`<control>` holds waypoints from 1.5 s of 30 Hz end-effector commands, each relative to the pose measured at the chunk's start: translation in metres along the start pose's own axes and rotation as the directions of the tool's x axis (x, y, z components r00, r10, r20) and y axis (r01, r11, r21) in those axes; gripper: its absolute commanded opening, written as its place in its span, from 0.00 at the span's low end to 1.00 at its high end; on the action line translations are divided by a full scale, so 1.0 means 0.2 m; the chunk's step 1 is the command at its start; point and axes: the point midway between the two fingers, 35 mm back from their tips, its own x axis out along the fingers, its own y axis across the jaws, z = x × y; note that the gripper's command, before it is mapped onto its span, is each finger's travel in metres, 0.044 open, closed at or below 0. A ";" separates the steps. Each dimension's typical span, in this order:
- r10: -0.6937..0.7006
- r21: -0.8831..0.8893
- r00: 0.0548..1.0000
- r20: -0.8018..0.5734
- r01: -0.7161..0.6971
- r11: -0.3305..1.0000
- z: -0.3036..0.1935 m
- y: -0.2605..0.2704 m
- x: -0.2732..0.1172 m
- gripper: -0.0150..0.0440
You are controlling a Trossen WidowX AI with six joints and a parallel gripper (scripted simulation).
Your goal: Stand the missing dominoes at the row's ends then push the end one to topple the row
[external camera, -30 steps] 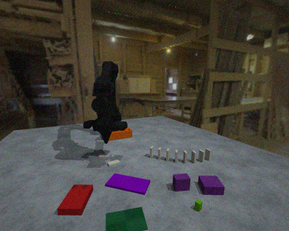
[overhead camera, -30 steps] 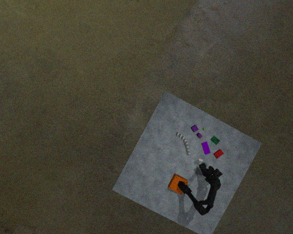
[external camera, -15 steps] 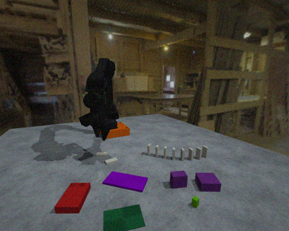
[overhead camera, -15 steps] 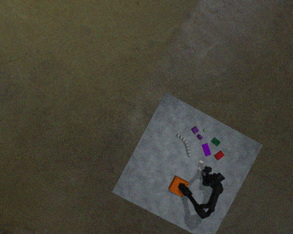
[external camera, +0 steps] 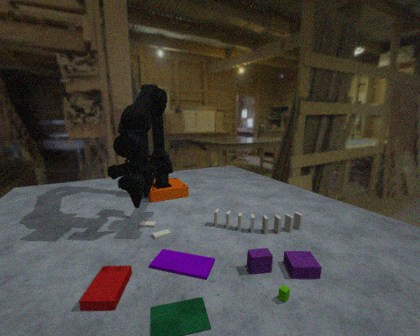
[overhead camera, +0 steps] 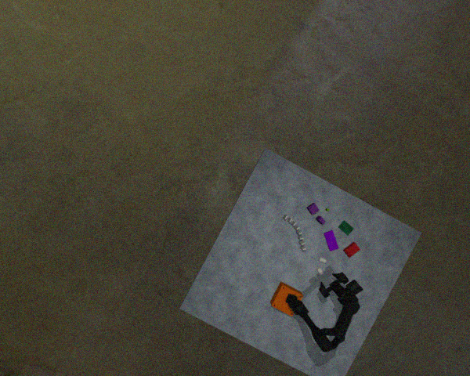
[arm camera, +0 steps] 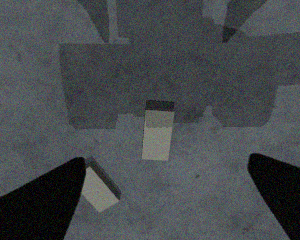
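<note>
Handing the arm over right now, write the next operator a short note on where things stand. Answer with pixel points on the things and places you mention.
Jaws [overhead camera: 330, 282]: open, nothing between them, above the tabletop near the loose pieces.
Standing: a curved row of eight off-white rectangular dominoes [overhead camera: 299, 232] [external camera: 253, 222]; don't touch.
Loose: two off-white rectangular dominoes lying flat, one [overhead camera: 319, 271] [external camera: 148, 224] [arm camera: 158, 135] nearer the orange square base [overhead camera: 279, 309] [external camera: 169, 195], the other [overhead camera: 323, 260] [external camera: 162, 234] [arm camera: 100, 192] nearer the flat purple slab [overhead camera: 331, 240] [external camera: 182, 263].
Left: stand both at the row's ends, matching spacing, release, then gently push one end domino.

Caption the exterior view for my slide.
Eight pale dominoes stand in a curved row while two loose ones lie flat near the open black gripper.
</note>
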 end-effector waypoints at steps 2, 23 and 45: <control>-0.003 0.087 1.000 -0.003 0.003 0.996 0.01 0.00 0.00 1.00; -0.003 0.087 1.000 -0.003 0.004 0.996 0.01 -0.01 0.36 1.00; -0.004 0.087 1.000 -0.003 0.004 0.996 0.01 -0.01 0.40 0.56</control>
